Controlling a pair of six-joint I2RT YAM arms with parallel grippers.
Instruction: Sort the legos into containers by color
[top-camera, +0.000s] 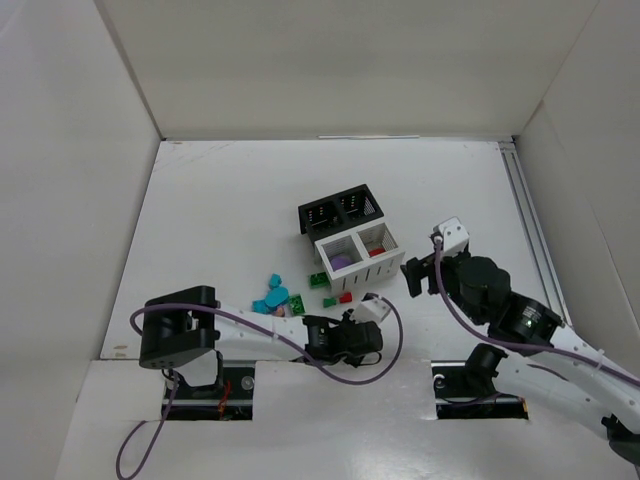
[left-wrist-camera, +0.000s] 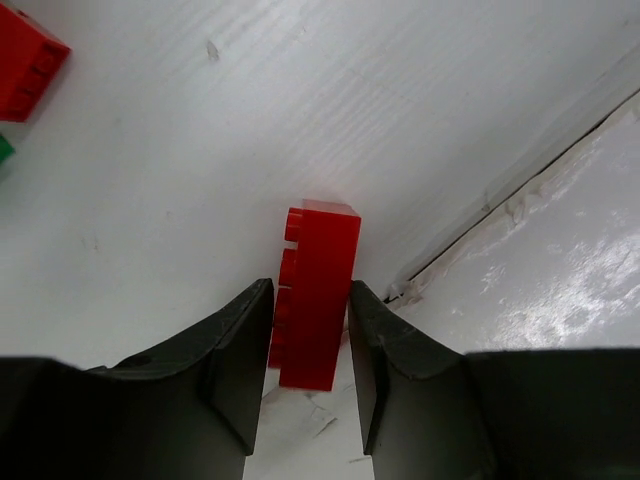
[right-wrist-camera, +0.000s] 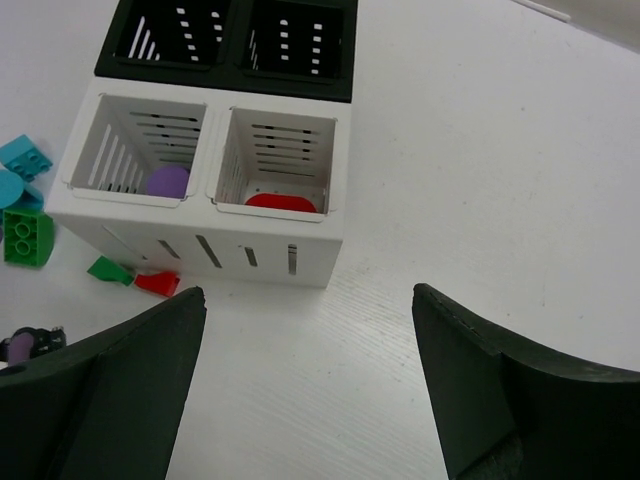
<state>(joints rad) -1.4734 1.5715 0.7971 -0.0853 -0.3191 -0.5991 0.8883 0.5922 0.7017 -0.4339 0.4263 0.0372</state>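
A red lego (left-wrist-camera: 318, 300) lies on the white table near its front seam. My left gripper (left-wrist-camera: 310, 287) is shut on it, one finger against each long side. In the top view that gripper (top-camera: 371, 307) sits low, just in front of the white container (top-camera: 389, 270), and hides the brick. The white container (right-wrist-camera: 200, 245) holds a purple piece (right-wrist-camera: 168, 181) in its left cell and a red piece (right-wrist-camera: 280, 202) in its right cell. Behind it stands the black container (right-wrist-camera: 225, 75). My right gripper (right-wrist-camera: 310, 300) hovers open and empty to the right of the white container.
Loose legos lie left of the white container: teal ones (top-camera: 272, 298), green ones (top-camera: 317, 279), a small green (right-wrist-camera: 108, 270) and a small red (right-wrist-camera: 158, 283). Another red brick (left-wrist-camera: 25, 60) lies beyond the left gripper. White walls enclose the table; a seam (left-wrist-camera: 500, 190) runs along its front.
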